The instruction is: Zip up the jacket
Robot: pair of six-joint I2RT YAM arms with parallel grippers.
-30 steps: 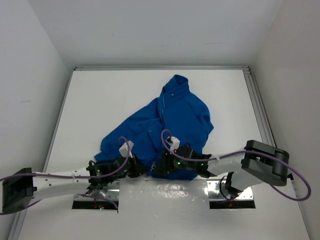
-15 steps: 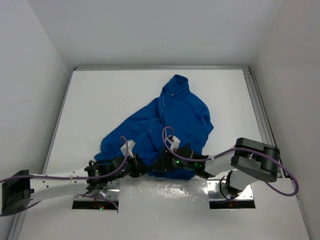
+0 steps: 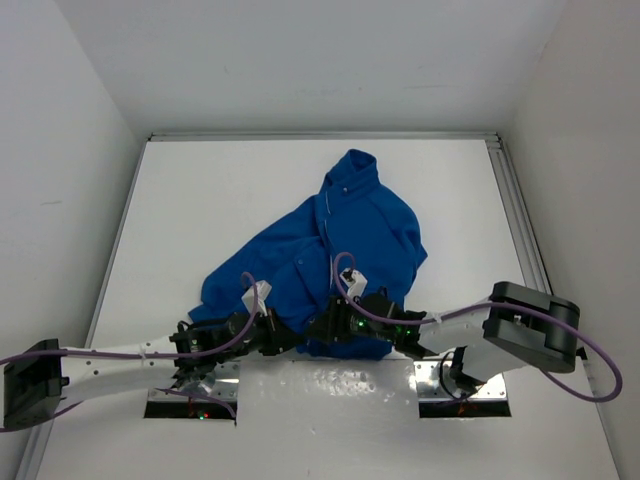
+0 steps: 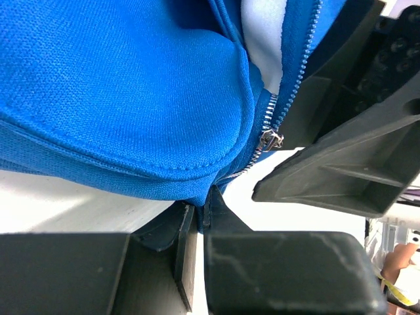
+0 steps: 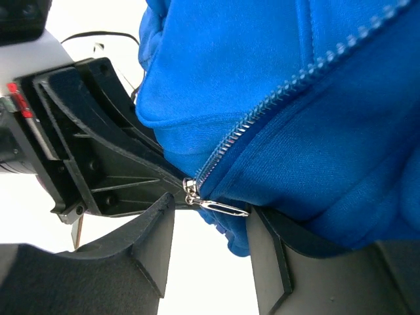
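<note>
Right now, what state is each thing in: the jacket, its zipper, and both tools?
jacket: lying rumpled, front open.
slider: low, near the jacket's bottom edge.
zipper: undone above the slider, teeth apart.
pull tab: sticking out sideways, not gripped.
left tool: shut on the jacket's bottom edge.
right tool: open, straddling the pull tab.

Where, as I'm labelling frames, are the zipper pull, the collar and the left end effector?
Zipper pull (image 5: 218, 207): right wrist view, on its metal tab.
Collar (image 3: 355, 168): top view, on its upper edge.
Left end effector (image 4: 200, 211): left wrist view, midway between its closed tips.
</note>
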